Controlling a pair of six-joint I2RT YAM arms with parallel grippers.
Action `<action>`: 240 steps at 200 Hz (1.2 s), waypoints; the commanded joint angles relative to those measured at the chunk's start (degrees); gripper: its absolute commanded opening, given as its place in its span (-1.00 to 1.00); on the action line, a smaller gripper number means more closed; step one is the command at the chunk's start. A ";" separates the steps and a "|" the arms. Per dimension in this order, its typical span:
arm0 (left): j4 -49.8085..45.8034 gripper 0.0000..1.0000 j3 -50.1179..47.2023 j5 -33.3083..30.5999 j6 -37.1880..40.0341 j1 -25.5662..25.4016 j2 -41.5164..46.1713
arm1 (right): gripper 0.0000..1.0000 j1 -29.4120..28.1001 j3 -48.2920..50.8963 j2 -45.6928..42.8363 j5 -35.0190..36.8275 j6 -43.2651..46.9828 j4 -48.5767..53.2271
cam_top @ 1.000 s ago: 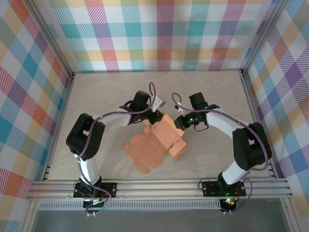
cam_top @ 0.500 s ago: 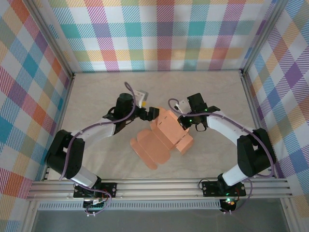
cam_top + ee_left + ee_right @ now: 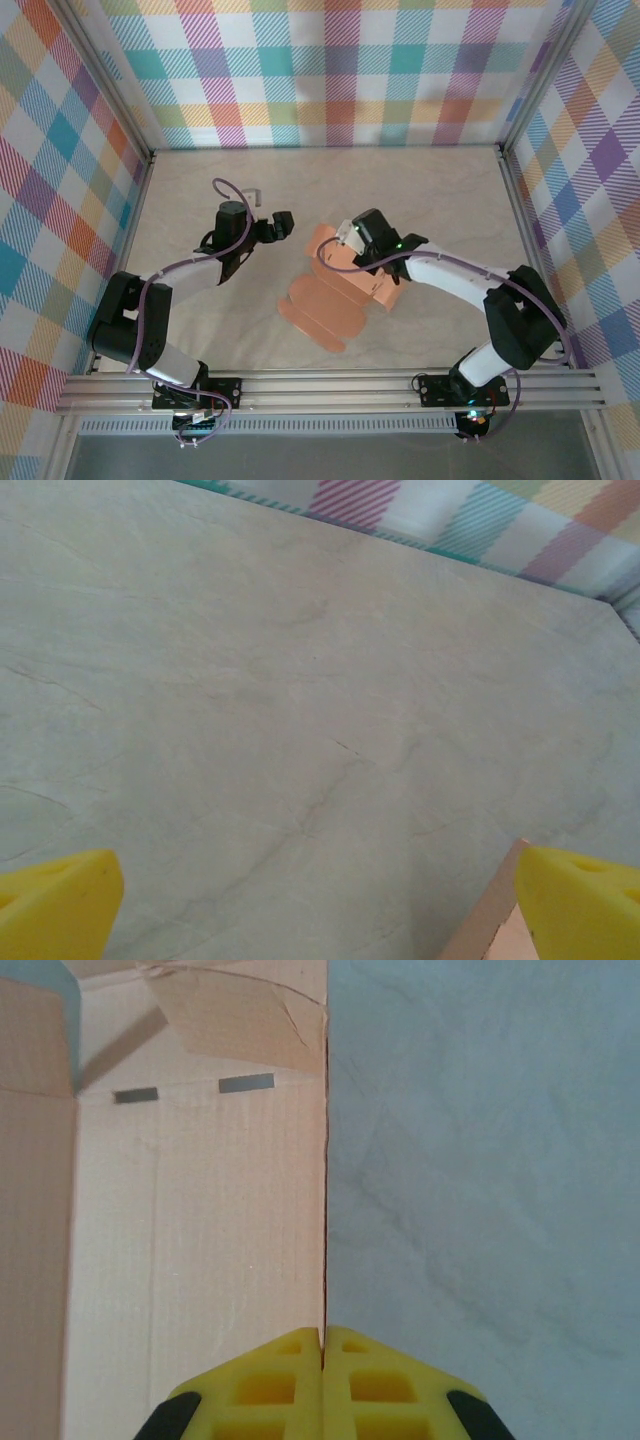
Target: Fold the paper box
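while the right pincer (image 3: pixel 322 1335) is clamped on an upright wall edge of the paper box (image 3: pixel 335 290) at mid tabletop (image 3: pixel 450 200), the left pincer (image 3: pixel 275 225) stands apart, empty, just left of it. judged status: partly formed, far walls raised; near rounded flaps (image 3: pixel 320 325) lie flat, closing folds remain.

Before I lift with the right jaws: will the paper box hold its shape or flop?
Probably floppy: the paper box is thin creased card with flaps spread on the table. Likely light; unfolded flaps may sag when raised.
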State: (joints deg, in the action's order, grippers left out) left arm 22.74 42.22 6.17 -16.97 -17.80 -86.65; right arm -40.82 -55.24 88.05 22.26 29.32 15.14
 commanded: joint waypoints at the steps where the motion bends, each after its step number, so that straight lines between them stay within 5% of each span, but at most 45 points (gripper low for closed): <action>1: -0.58 1.00 0.92 -2.95 -1.73 2.07 -1.73 | -1.00 -3.04 2.59 2.29 12.25 7.11 -7.65; 49: 0.45 1.00 2.74 2.38 -5.23 4.71 -7.24 | -1.00 -5.91 7.20 3.59 21.38 16.84 -22.65; 116: 0.06 1.00 6.61 3.36 -3.26 4.71 -13.19 | -1.00 -6.64 10.63 3.12 21.98 23.39 -34.49; 153: 0.24 0.77 9.73 5.79 -3.51 4.27 -17.72 | -1.00 -7.68 15.01 3.08 23.20 29.30 -45.79; 202: -0.92 0.74 11.69 7.07 -2.18 3.22 -19.90 | -1.00 -10.11 18.27 8.68 29.47 39.25 -65.33; 240: -1.44 0.75 12.03 7.62 -1.67 3.09 -20.44 | -1.00 -11.89 18.03 11.56 35.31 40.70 -70.01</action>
State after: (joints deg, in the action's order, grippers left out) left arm 22.22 52.88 12.58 -19.90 -14.28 -106.28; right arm -51.48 -37.47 98.30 51.72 67.13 -45.47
